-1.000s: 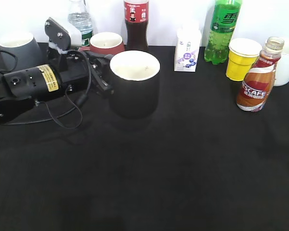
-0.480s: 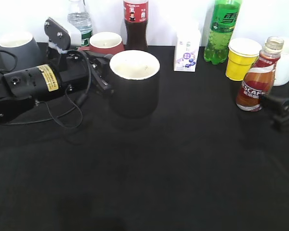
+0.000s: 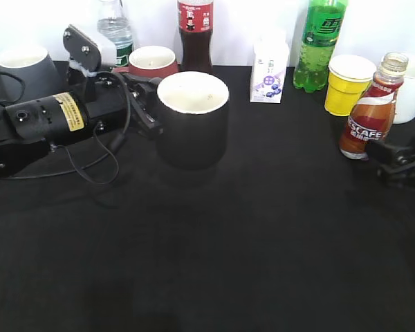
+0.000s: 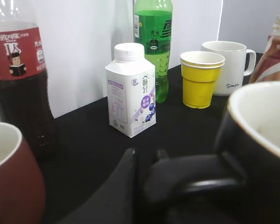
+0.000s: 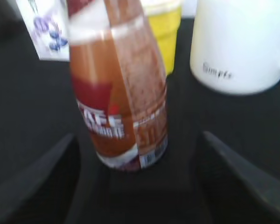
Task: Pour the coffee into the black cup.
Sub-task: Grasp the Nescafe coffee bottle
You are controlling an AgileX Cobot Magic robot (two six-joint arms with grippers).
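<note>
The black cup (image 3: 193, 128) stands left of centre, white inside, and is empty. My left gripper (image 3: 146, 111) is shut on its black loop handle (image 4: 196, 175). The coffee bottle (image 3: 371, 114), with no cap and an orange-red label, stands upright at the right. My right gripper (image 3: 394, 155) is open just in front of it. In the right wrist view the bottle (image 5: 119, 88) stands between the two spread fingers, untouched, with the gripper (image 5: 135, 163) still short of it.
Along the back wall stand a grey mug (image 3: 24, 66), a water bottle (image 3: 115, 28), a brick-red mug (image 3: 152, 62), a dark cola bottle (image 3: 196, 34), a milk carton (image 3: 270, 66), a green bottle (image 3: 320, 41), a yellow cup (image 3: 348, 83) and a white mug (image 3: 411, 90).
My right gripper came into view from the right edge and moved up to the coffee bottle. The left arm and the black cup have stayed still.
</note>
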